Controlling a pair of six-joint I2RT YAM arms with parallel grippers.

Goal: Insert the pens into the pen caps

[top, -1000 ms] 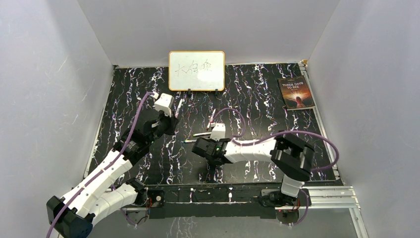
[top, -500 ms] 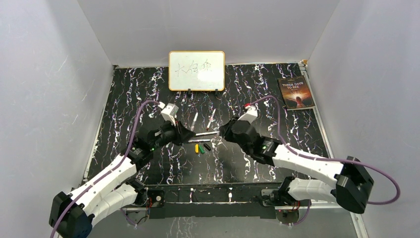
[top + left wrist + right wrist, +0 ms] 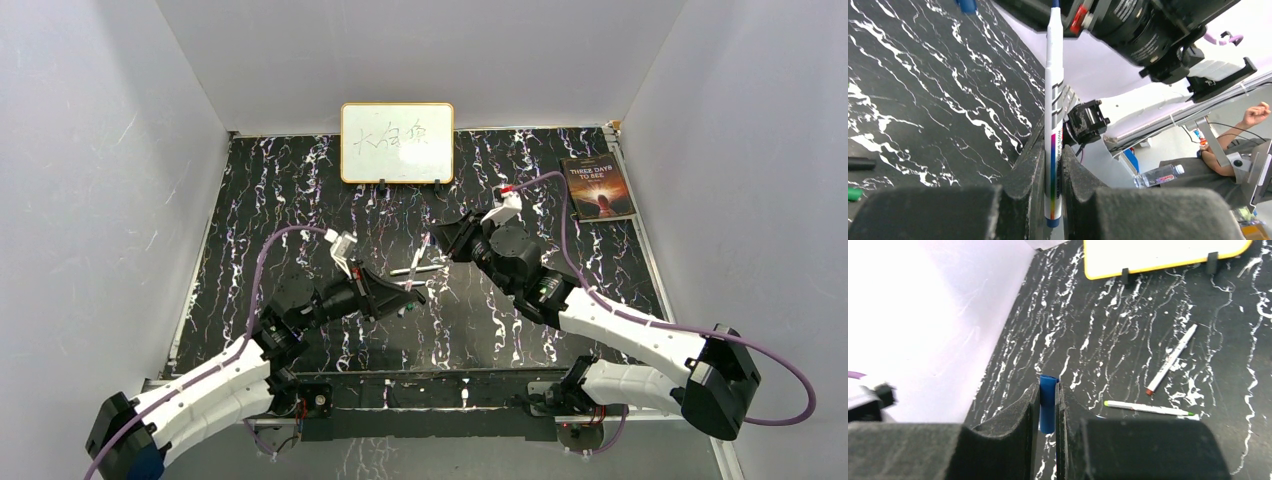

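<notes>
My left gripper (image 3: 403,291) (image 3: 1052,200) is shut on a white pen (image 3: 1054,115) with a blue end, which rises between the jaws towards the right gripper. Low in the middle of the top view, this gripper hangs over the mat. My right gripper (image 3: 446,238) (image 3: 1047,412) is shut on the blue pen cap (image 3: 1048,402), a little behind and right of the left one. The cap and the pen tip are apart. Three pens lie on the mat, one of them red-tipped (image 3: 1172,359) (image 3: 428,246), one green-tipped (image 3: 1148,408) (image 3: 416,270). A black cap (image 3: 860,162) and a green cap (image 3: 852,194) lie below the left gripper.
A small whiteboard (image 3: 397,142) stands at the back centre of the black marbled mat (image 3: 300,190). A book (image 3: 598,187) lies at the back right. Grey walls close off three sides, and purple cables loop from both arms.
The left gripper has come forward and right with its pen. The right arm rose from low over the mat and now holds the blue cap farther back; the loose caps are mostly covered by the left gripper.
</notes>
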